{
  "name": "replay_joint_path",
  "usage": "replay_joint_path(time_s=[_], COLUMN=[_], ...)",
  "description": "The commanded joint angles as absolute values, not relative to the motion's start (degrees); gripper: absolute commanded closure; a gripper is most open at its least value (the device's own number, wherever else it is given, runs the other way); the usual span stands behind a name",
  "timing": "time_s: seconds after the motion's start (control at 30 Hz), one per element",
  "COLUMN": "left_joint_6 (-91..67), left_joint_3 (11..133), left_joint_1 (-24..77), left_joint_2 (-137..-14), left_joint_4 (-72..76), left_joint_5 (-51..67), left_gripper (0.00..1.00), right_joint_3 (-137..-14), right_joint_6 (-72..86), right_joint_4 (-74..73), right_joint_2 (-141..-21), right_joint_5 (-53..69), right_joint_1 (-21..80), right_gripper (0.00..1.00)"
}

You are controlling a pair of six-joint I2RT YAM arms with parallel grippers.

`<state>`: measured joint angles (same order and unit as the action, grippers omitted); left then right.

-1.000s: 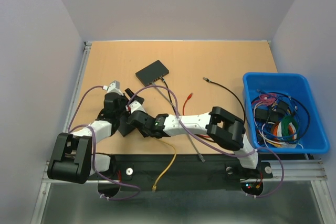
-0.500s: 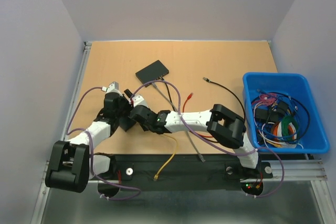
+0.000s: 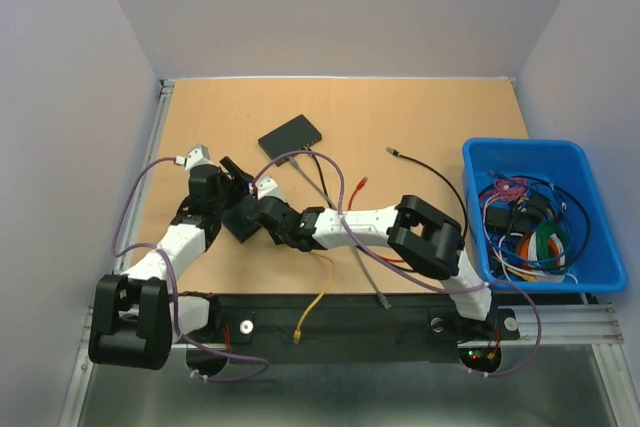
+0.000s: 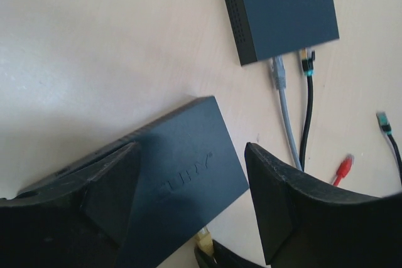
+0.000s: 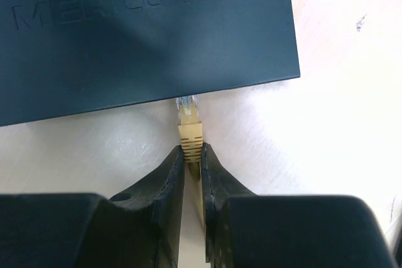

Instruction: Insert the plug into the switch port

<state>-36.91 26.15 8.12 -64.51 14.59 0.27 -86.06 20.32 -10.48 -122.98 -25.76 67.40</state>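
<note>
Bare tabletop (image 4: pixel 94 48) beyond the switch (image 4: pixel 182 174); second switch (image 4: pixel 282 10), cables (image 4: pixel 286 112) to the right.

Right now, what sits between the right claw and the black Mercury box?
The yellow plug: the right gripper pinches its rear and its clear tip meets the Mercury switch, seen in the right wrist view.

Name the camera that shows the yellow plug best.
Right wrist view: the yellow plug sits centred, pinched in the right gripper, tip at the black switch. The left wrist view catches only a yellow sliver at the bottom. The top view hides it under the arms; only its cable shows.
</note>
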Motion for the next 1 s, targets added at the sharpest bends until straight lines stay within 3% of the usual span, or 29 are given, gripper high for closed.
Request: replay_joint_path(time_s=[0.0, 0.33, 0.63, 0.97], left_joint_6=[-35.16, -32.43, -32.96, -33.40], left_joint_3=[28.83, 35.60, 32.26, 32.17], left_joint_1=[4.93, 1.67, 2.54, 5.71], left_joint_2=[-67.66, -85.68, -85.96, -85.87], left_joint_4=[20.73, 21.53, 21.62, 20.48], left_joint_5=[-1.32, 11.50, 15.72, 17.67], left_gripper=[0.22, 0.25, 0.27, 0.28], right_joint_3=[-86.04, -85.34, -88.06, -99.13], right_joint_6=[19.86, 18.63, 18.37, 13.98], right_joint_4=[-6.94, -6.33, -6.15, -8.78], right_joint_2=[-123.75, -123.66, -125.59, -129.01], right_joint_5=[-26.90, -26.28, -25.40, -23.20], right_joint_1=[67.32, 66.45, 64.60, 62.23], right_gripper=[1.00, 1.00, 1.00, 1.00])
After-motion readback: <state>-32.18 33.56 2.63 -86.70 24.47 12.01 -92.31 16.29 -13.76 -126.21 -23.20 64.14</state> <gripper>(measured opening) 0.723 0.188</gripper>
